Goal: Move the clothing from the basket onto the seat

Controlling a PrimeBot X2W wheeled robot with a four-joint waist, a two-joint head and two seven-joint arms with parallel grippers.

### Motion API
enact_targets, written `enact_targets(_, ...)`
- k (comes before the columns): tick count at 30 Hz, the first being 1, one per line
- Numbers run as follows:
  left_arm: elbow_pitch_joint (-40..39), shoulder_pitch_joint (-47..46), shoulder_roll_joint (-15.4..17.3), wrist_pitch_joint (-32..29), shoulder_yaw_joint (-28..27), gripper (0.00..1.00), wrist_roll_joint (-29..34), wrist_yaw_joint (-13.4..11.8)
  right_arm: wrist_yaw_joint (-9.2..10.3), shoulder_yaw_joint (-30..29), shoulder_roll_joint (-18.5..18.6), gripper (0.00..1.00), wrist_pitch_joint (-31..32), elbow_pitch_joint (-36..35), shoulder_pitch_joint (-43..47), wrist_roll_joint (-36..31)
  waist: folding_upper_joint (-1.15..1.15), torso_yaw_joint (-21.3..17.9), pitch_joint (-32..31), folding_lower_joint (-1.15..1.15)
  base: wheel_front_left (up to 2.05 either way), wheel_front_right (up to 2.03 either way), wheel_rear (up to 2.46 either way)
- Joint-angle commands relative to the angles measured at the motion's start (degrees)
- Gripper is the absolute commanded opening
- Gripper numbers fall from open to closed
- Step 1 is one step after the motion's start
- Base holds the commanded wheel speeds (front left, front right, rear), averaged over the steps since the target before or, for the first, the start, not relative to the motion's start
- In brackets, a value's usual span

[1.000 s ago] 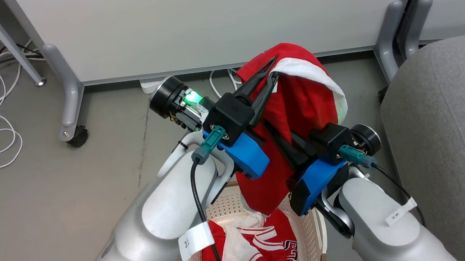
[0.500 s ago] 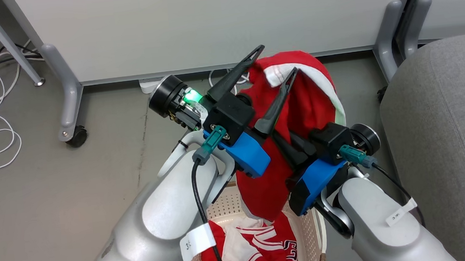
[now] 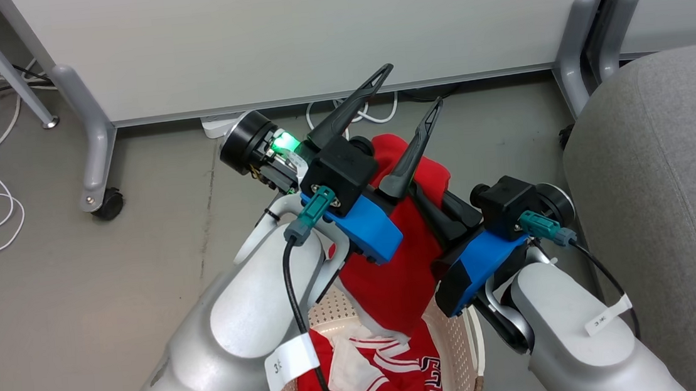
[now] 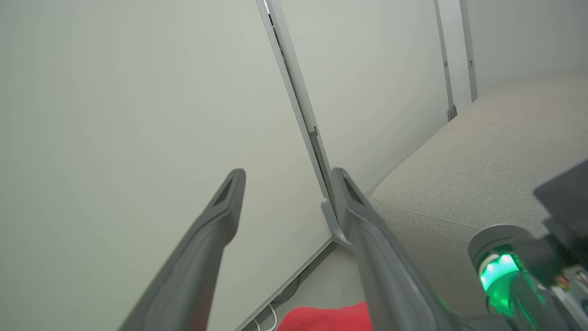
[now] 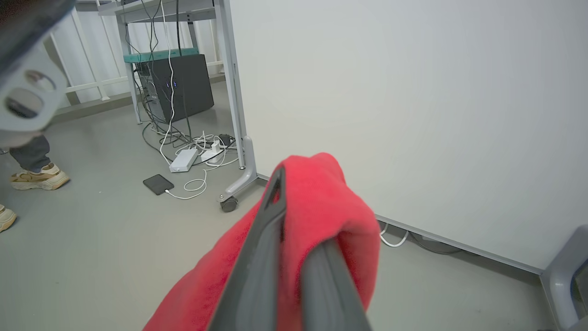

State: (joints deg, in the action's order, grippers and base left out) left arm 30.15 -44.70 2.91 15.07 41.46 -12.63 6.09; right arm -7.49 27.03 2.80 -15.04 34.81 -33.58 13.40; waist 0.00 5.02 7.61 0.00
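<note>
Your right gripper point(image 3: 421, 193) is clamped shut on the plain red garment point(image 3: 393, 280). The cloth hangs from those jaws in a long drop, its long axis running down towards you, and its lower end reaches the basket point(image 3: 461, 337). There it lies over the striped jersey point(image 3: 388, 368), which sits wholly inside.

Your left gripper point(image 3: 407, 94) stands wide open and empty, fingers pointing away to the far white partition point(image 3: 309, 35). Red cloth bunches just beside the base of its right finger, not between the tips.

The relation that matters: the seat point(image 3: 669, 192) lies to the right of both grippers, and the right arm is the nearer one. I judge the carry goes rightward on that arm alone. The hanging tail has to clear the basket rim first — lift before you swing, or it may drag the jersey or tip the basket.

The head view gives you the hang and the basket below. From the right wrist you see instead how the grip sits: the garment is folded over the closed fingers like a hood, one finger bare, the other wrapped. A person's shoes point(image 5: 39, 177) stand far off to the left. The left wrist view shows daylight between the spread fingers and the seat's bare top beyond — room to lay the cloth down.
</note>
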Motion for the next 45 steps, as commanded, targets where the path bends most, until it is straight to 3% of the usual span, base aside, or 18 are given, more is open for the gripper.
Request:
enact_targets(1,0.06,0.57,-0.03,0.16,-0.37,1.00,-0.39,0.10,-0.01,-0.25,0.15,0.00,-0.22,-0.52,0.87,0.89,0.00,-0.14,0.11,0.00,0.00,0.00,0.00)
enact_targets(12,-0.18,2.08,-0.02,0.16,-1.28,1.00,-0.98,0.28,-0.01,-3.96,0.16,0.00,-0.22,-2.85,1.20,-0.23,0.00,-2.51,1.38,0.00,0.00,0.00,0.00)
enact_targets(21,-0.54,3.37,-0.02,0.16,-1.62,1.00,-0.49,0.56,-0.01,-8.99,0.15,0.00,-0.22,-6.42,2.76,-3.70,0.00,-6.69,2.91,0.00,0.00,0.00,0.00)
enact_targets(45,0.31,8.36,0.26,0.16,0.47,1.00,0.50,1.36,-0.01,-24.54,0.08,0.00,-0.22,-17.41,15.14,-6.93,0.00,-23.52,3.75,0.00,0.00,0.00,0.00)
